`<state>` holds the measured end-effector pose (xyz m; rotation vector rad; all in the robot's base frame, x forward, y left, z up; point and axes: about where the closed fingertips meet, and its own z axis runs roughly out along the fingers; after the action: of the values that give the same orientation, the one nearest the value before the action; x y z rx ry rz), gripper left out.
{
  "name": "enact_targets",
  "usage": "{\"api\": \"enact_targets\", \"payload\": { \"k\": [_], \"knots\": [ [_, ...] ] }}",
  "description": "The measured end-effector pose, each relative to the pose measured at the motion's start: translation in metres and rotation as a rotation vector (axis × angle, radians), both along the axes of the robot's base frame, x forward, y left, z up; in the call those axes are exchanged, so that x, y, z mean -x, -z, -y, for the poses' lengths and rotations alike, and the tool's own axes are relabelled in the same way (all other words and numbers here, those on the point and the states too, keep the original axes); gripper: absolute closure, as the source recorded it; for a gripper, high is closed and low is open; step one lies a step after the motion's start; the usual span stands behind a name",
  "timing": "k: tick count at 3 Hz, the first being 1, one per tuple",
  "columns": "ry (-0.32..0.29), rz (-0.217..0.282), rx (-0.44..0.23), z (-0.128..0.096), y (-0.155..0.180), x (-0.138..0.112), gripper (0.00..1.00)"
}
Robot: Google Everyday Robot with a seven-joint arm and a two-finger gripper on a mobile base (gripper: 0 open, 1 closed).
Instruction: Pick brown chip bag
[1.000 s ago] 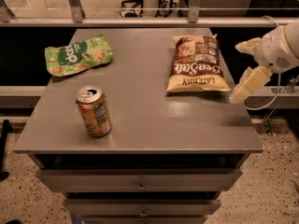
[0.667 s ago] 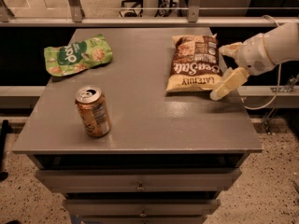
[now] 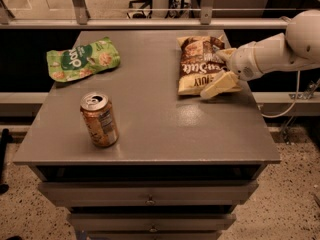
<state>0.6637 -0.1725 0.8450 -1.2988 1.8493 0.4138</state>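
The brown chip bag (image 3: 194, 64) lies flat at the back right of the grey table (image 3: 150, 119), its tan-yellow band toward the front. My gripper (image 3: 212, 73) comes in from the right at the bag's right edge, low over the table. It is open: one cream finger (image 3: 220, 85) lies by the bag's front right corner and the other (image 3: 226, 54) sits farther back by its right side. The bag rests on the table and part of its right edge is hidden by the fingers.
A green snack bag (image 3: 82, 59) lies at the back left. An orange drink can (image 3: 99, 119) stands upright at the front left. Drawers (image 3: 150, 200) sit under the tabletop. A rail (image 3: 150, 23) runs behind the table.
My gripper has moved left from beyond the table's right edge up to the brown chip bag's right side. The bag has shifted slightly left and back; the can and the green bag have not moved.
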Motion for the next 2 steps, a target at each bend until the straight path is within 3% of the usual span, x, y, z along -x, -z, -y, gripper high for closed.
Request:
{"api": "enact_targets", "payload": {
  "k": [1,2],
  "knots": [
    [0.037,0.014,-0.005,-0.005,0.005,-0.019,0.36],
    [0.054,0.04,-0.02,-0.007,-0.004,-0.033,0.67]
  ]
}}
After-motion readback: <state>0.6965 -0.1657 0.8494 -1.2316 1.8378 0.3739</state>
